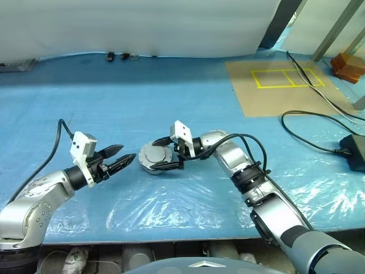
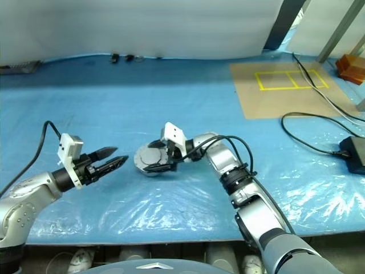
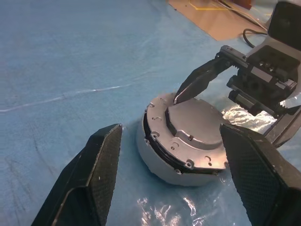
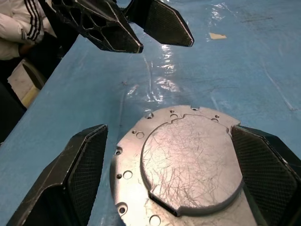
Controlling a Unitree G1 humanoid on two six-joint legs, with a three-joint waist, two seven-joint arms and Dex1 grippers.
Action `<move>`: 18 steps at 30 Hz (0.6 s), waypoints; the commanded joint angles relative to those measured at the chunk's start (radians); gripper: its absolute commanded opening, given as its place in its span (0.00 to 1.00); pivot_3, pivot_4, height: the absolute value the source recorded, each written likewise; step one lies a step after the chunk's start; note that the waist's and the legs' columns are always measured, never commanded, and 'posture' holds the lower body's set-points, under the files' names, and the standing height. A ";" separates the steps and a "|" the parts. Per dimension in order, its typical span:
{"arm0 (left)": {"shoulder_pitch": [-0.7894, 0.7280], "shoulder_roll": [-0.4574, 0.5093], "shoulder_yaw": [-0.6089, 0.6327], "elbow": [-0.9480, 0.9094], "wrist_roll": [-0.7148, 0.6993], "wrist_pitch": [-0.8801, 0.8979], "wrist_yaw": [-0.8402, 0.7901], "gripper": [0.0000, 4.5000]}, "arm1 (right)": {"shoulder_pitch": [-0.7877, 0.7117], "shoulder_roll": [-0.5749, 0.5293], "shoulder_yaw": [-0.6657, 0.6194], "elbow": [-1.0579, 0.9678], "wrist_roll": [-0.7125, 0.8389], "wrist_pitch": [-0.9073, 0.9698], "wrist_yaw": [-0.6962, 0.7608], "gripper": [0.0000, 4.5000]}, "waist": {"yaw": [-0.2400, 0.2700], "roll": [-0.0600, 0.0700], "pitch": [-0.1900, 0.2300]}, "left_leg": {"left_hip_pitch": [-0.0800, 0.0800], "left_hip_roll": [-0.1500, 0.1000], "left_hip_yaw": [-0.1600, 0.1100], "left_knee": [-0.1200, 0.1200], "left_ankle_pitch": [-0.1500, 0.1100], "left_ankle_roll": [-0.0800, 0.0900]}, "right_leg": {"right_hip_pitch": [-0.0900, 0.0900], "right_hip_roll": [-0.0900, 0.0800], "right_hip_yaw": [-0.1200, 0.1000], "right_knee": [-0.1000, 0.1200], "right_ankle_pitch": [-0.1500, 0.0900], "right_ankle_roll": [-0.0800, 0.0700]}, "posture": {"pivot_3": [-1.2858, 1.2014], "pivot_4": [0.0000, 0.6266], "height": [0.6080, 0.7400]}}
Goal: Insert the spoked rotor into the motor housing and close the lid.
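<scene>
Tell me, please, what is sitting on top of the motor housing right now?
The lid lies closed on the motor housing, smooth grey face up. Whatever is inside, rotor included, is covered and cannot be seen.

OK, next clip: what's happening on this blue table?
A humanoid robot is working on a round motor housing lying on the blue table. The lid lies shut on top, smooth face up. The right gripper straddles the housing with its jaws open, one finger on each side. The left gripper hovers just beside it, jaws open and empty.
</scene>
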State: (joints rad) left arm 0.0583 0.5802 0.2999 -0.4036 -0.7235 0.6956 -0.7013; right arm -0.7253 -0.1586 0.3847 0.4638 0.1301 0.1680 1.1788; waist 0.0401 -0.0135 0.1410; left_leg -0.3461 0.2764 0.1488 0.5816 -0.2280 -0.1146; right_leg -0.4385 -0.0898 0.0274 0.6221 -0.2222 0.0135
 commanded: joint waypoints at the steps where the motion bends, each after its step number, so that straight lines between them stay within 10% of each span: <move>1: 0.009 -0.006 -0.002 -0.038 -0.010 -0.015 0.011 0.78 | -0.012 0.001 0.012 0.003 -0.036 -0.056 -0.010 0.98 | 0.000 0.000 0.000 | 0.000 0.000 0.000 0.000 0.000 0.000 | 0.000 0.000 0.000 0.000 0.000 0.000 | 0.52 0.24 1.00; 10: 0.004 0.008 -0.019 -0.047 -0.006 -0.013 0.023 0.78 | 0.001 0.018 0.022 0.114 -0.096 -0.114 -0.040 0.98 | -0.001 0.000 0.000 | 0.003 0.000 0.000 0.000 -0.002 -0.003 | 0.003 0.000 0.000 0.000 0.000 0.000 | 0.52 0.24 1.00; 18: 0.021 0.010 -0.003 -0.038 -0.007 -0.015 0.031 0.78 | -0.012 0.043 0.023 0.160 -0.123 -0.144 -0.072 0.66 | -0.004 0.000 0.000 | 0.008 0.000 0.000 0.000 -0.002 -0.003 | 0.007 0.000 0.001 0.001 0.000 0.000 | 0.52 0.24 1.00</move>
State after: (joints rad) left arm 0.0782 0.5810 0.2723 -0.4182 -0.7228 0.6959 -0.6711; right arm -0.7377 -0.1210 0.3917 0.5930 0.0387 0.0038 1.1185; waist 0.0366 -0.0135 0.1408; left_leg -0.3378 0.2764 0.1493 0.5816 -0.2302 -0.1177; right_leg -0.4315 -0.0896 0.0286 0.6226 -0.2224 0.0131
